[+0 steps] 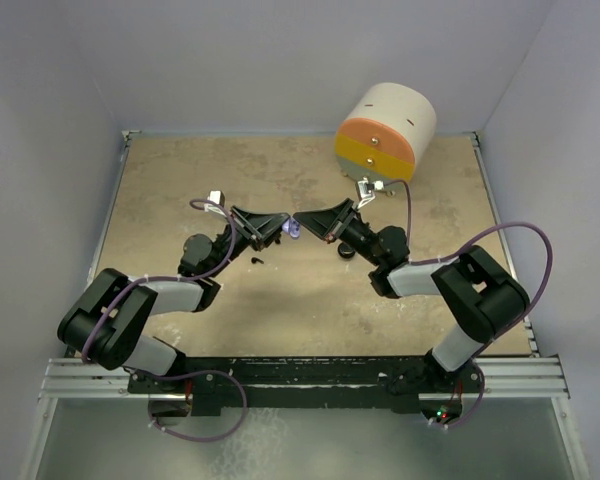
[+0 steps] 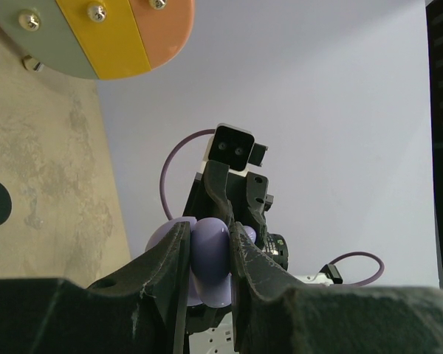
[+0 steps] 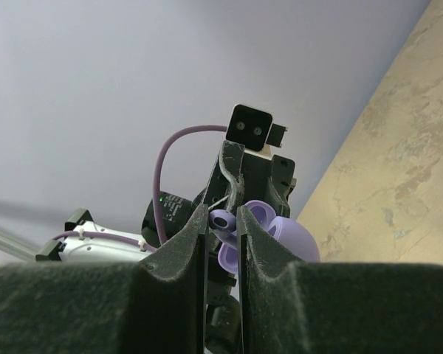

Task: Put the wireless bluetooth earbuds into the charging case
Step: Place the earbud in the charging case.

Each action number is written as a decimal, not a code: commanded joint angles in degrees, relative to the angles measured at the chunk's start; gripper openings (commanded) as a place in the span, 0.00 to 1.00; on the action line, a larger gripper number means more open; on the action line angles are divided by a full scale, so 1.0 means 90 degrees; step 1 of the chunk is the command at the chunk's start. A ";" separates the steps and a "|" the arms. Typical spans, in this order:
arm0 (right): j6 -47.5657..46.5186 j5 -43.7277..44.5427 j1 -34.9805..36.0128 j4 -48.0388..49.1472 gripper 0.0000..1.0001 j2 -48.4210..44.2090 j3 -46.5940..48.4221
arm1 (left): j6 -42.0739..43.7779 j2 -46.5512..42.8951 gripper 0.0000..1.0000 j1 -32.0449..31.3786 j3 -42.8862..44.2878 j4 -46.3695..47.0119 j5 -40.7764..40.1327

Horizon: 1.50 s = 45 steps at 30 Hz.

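Right wrist: tiny glossy lavender earbud (image 3: 222, 220), comma-shaped.

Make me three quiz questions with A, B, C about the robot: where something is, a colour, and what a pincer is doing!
1. Where is the lavender earbud?
A. Lying on the floor.
B. Between the right pincer's fingers.
C. Stuck to the wall.

2. What colour is the charging case in the left pincer?
A. Red.
B. Green.
C. Lavender.

3. What is the left pincer doing?
A. Squeezing the charging case.
B. Standing wide open and empty.
C. Hiding out of sight.

Answers:
1 B: the right wrist view shows its fingers closed on the little lavender piece.
2 C: the left wrist view shows a pale purple shell.
3 A: both fingers press against its sides.
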 commanded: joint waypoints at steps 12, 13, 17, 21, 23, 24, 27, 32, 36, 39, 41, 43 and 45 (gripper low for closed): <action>0.0060 0.0140 0.0041 0.0196 0.00 0.0030 -0.0079 | -0.0077 -0.0089 0.00 -0.0049 0.0145 0.0557 -0.0047; 0.0068 0.0145 0.0038 0.0199 0.00 0.0025 -0.0087 | -0.0075 -0.0100 0.00 -0.0049 0.0151 0.0560 -0.0046; 0.0093 0.0129 0.0037 0.0230 0.00 0.0032 -0.0091 | -0.0080 -0.0105 0.00 -0.0049 0.0131 0.0557 -0.0036; 0.0103 0.0129 0.0030 0.0236 0.00 0.0058 -0.0070 | -0.0074 -0.0149 0.00 -0.0050 0.0105 0.0549 -0.0047; 0.0108 0.0119 0.0027 0.0251 0.00 0.0071 -0.0069 | -0.0079 -0.0166 0.00 -0.0055 0.0097 0.0538 -0.0058; 0.0112 0.0126 0.0025 0.0254 0.00 0.0066 -0.0086 | -0.0075 -0.0173 0.00 -0.0050 0.0095 0.0537 -0.0055; 0.0141 0.0152 0.0032 0.0272 0.00 0.0069 -0.0107 | -0.0080 -0.0203 0.00 -0.0059 0.0099 0.0529 -0.0061; 0.0155 0.0178 0.0016 0.0296 0.00 0.0064 -0.0111 | -0.0074 -0.0216 0.00 -0.0059 0.0095 0.0511 -0.0056; 0.0173 0.0168 0.0017 0.0311 0.00 0.0081 -0.0078 | -0.0077 -0.0251 0.00 -0.0059 0.0085 0.0490 -0.0049; 0.0170 0.0158 0.0014 0.0323 0.00 0.0107 -0.0051 | -0.0078 -0.0276 0.00 -0.0059 0.0068 0.0461 -0.0045; 0.0171 0.0158 -0.0001 0.0329 0.00 0.0121 -0.0039 | -0.0075 -0.0301 0.00 -0.0059 0.0066 0.0438 -0.0041; 0.0171 0.0141 -0.0009 0.0325 0.00 0.0139 -0.0018 | -0.0074 -0.0314 0.00 -0.0059 0.0057 0.0424 -0.0038; 0.0181 0.0134 -0.0008 0.0343 0.00 0.0151 0.0003 | -0.0070 -0.0316 0.00 -0.0064 0.0053 0.0421 -0.0040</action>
